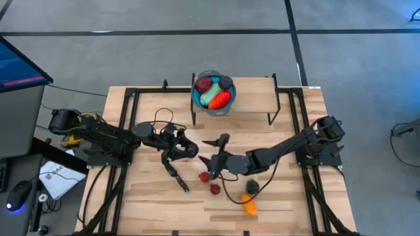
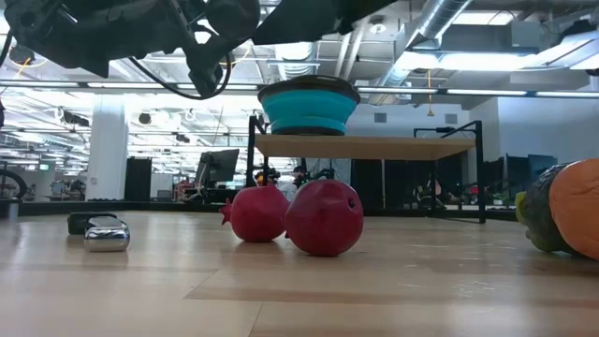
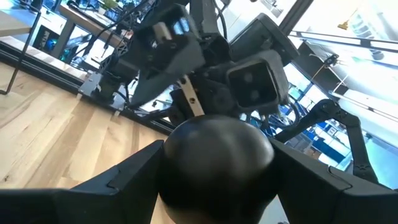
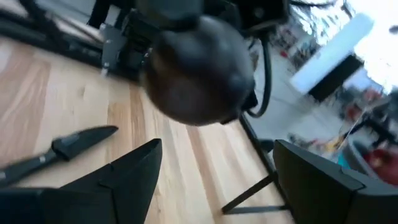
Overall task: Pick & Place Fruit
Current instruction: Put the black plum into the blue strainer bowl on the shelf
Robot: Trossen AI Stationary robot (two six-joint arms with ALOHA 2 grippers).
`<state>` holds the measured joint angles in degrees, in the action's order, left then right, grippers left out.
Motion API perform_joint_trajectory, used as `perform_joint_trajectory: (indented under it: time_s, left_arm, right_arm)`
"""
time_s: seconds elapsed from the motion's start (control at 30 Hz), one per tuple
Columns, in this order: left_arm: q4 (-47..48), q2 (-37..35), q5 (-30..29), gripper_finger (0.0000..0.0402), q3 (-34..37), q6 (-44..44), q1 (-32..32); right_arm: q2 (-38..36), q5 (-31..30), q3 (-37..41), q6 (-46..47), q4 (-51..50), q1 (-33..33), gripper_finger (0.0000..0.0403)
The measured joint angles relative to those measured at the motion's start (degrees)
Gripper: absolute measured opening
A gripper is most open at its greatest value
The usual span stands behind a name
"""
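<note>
My left gripper (image 1: 189, 150) is shut on a dark purple-black round fruit (image 3: 214, 165) above the table's middle. My right gripper (image 1: 211, 159) is open and faces that fruit (image 4: 196, 71) from the right, fingers apart and touching nothing. Two small red fruits (image 1: 205, 176) (image 1: 214, 189) lie on the table just nearer, showing as dark red pieces (image 2: 257, 213) (image 2: 323, 217) in the low view. An orange fruit (image 1: 249, 207) rests near the near edge. A teal bowl (image 1: 197, 98) on a raised shelf holds red, green and dark pieces. My left gripper pinches the dark fruit (image 3: 186, 186) between its two fingers, one on each side of the round body. The fruit is lifted clear of the table, as the right wrist view shows wood beneath it.
A black-handled knife (image 1: 177, 177) lies on the table below the left gripper, also seen as the knife (image 4: 62, 152). The wooden shelf (image 1: 256, 105) with black legs stands along the far side. Black frame rails run along both table sides. A monitor stands at far left.
</note>
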<state>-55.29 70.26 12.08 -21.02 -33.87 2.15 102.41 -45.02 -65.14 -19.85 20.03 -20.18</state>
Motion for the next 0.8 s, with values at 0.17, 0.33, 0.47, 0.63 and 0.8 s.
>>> perform_joint_trajectory:
  time_s: [0.17, 0.33, 0.47, 0.63, 0.8]
  left_arm:
    - [0.0, 0.0, 0.0, 0.0265, 0.0, 0.1, 0.0]
    - [-0.1, 0.0, 0.0, 0.0265, 0.0, 0.2, 0.0]
    - [-0.1, 0.0, -0.1, 0.0263, 0.0, 0.2, 0.0]
    - [-0.1, 0.0, -0.8, 0.0265, 0.0, 0.2, 0.0]
    - [-0.1, 0.0, -2.0, 0.0266, 0.0, 0.2, 0.0]
  right_arm:
    - [0.0, 0.2, 0.0, -4.9, 1.7, 0.0, 0.0305]
    - [0.0, 0.4, 0.0, -7.5, 1.8, 0.1, 0.0338]
    - [0.0, 3.4, 0.0, -7.8, 3.6, 0.6, 0.0364]
    - [0.0, 4.3, 0.0, -12.2, 6.4, 0.8, 0.0373]
    - [0.0, 4.4, 0.0, -17.8, 10.6, 0.8, 0.0364]
